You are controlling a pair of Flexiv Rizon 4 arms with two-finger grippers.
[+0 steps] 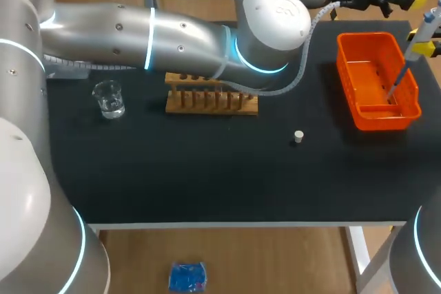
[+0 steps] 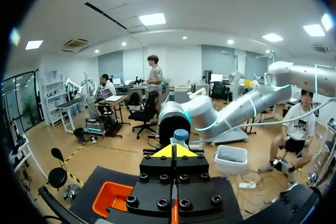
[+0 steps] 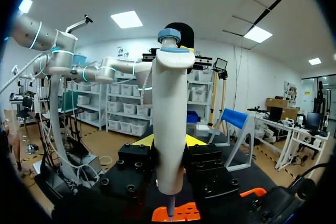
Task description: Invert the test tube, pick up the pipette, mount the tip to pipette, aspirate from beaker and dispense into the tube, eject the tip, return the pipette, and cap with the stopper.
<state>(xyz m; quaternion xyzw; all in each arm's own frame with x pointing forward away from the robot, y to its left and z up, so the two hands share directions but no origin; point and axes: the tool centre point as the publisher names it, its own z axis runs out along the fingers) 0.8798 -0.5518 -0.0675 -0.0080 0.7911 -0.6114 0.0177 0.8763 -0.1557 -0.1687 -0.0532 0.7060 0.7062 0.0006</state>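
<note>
Here's the pipette (image 3: 169, 103), up in my right tool (image 3: 169, 142): white barrel clamped between both fingers, blue-grey knob on top, leaning a little. Its thin lower end pokes down inside the orange basket (image 1: 358, 111), which sits at the right side of the bench (image 1: 207, 177). Over near the left end, the clear glass beaker (image 1: 109, 98) stands upright. To its right, mid-bench, lies the wooden tube rack (image 1: 211, 101). The small white stopper (image 1: 298, 137) sits alone on the bench, between rack and basket and nearer the front edge.
</note>
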